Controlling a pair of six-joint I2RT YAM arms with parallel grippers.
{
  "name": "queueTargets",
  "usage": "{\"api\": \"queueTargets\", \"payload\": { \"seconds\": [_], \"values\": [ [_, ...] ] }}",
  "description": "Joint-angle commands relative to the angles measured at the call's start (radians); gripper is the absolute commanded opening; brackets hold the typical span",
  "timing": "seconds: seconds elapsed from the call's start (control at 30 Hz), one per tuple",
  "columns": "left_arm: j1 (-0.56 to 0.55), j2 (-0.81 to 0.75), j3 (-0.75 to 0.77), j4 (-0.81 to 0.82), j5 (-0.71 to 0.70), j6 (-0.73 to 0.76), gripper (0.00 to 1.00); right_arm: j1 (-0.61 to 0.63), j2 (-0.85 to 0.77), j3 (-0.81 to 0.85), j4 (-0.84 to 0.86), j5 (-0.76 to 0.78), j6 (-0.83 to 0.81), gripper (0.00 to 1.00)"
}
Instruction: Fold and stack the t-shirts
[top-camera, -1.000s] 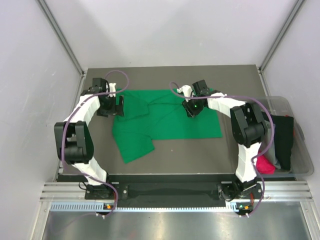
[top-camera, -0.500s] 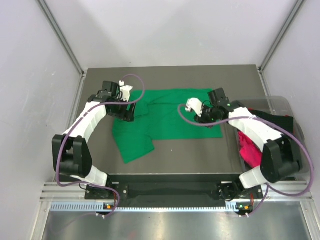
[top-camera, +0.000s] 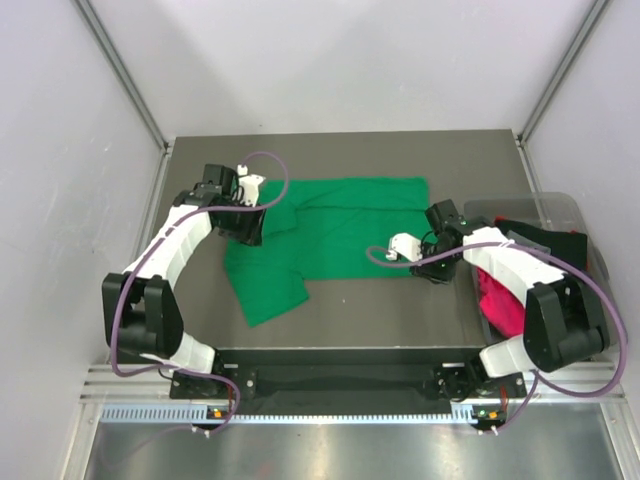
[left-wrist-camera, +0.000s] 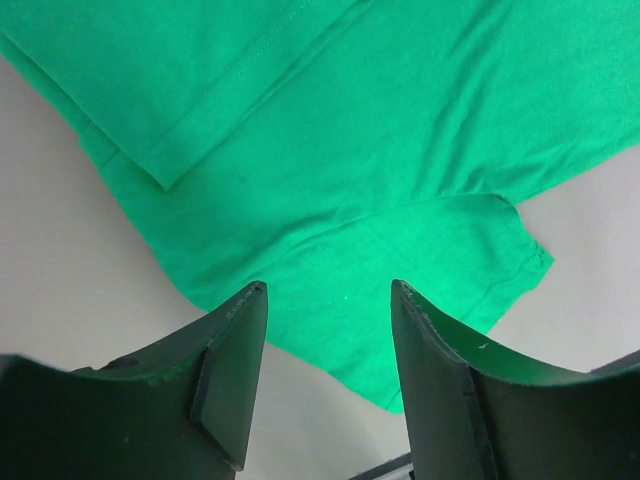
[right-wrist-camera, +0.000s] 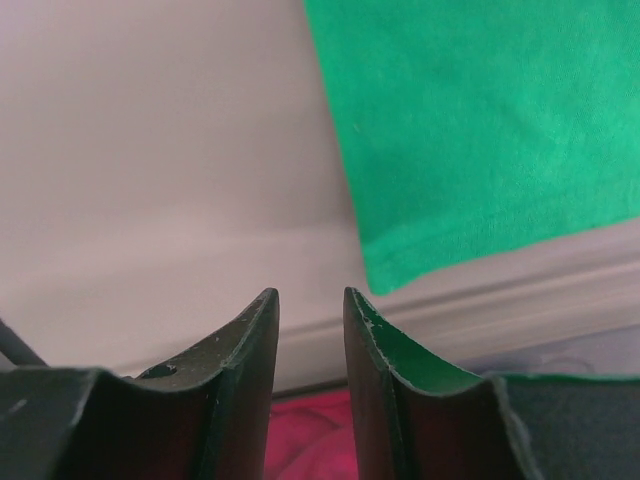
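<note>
A bright green t-shirt (top-camera: 340, 235) lies spread on the dark table, with one sleeve sticking out towards the near left. My left gripper (top-camera: 250, 228) is open and empty over the shirt's far left part. In the left wrist view the green fabric (left-wrist-camera: 400, 150) with a folded hem lies under the left gripper (left-wrist-camera: 328, 288). My right gripper (top-camera: 437, 270) hovers at the shirt's near right corner. In the right wrist view the right gripper (right-wrist-camera: 310, 292) has a narrow gap with nothing in it, beside the green corner (right-wrist-camera: 480, 130).
A clear plastic bin (top-camera: 550, 200) stands at the table's right edge. It holds a black shirt (top-camera: 555, 245) and a magenta-pink shirt (top-camera: 497, 295), which also shows in the right wrist view (right-wrist-camera: 310, 430). Grey walls close in the table on three sides.
My right gripper has moved from the shirt's far middle to its near right corner, and the arm has swung out to the right. My left gripper has shifted a little right over the shirt.
</note>
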Motion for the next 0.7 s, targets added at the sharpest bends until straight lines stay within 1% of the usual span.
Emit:
{"api": "queueTargets", "payload": {
  "seconds": [0.0, 0.27, 0.43, 0.57, 0.6, 0.67],
  "values": [
    [-0.002, -0.053, 0.008, -0.023, 0.013, 0.016, 0.58, -0.039, 0.031, 0.009, 0.018, 0.017, -0.035, 0.33],
    [-0.002, -0.068, -0.010, -0.061, 0.026, 0.052, 0.63, -0.083, 0.130, 0.006, 0.076, 0.012, -0.047, 0.33],
    [-0.003, -0.088, -0.039, -0.075, 0.033, 0.080, 0.63, -0.096, 0.178, 0.015, 0.102, 0.017, -0.047, 0.33],
    [-0.008, -0.108, -0.058, -0.098, 0.048, 0.135, 0.63, -0.103, 0.205, 0.011, 0.130, 0.035, -0.041, 0.32],
    [-0.014, -0.116, -0.061, -0.115, 0.055, 0.146, 0.63, -0.105, 0.206, 0.009, 0.134, 0.035, -0.041, 0.29],
    [-0.022, -0.122, -0.066, -0.149, 0.089, 0.193, 0.64, -0.108, 0.213, 0.008, 0.140, 0.040, -0.036, 0.21]
  ]
}}
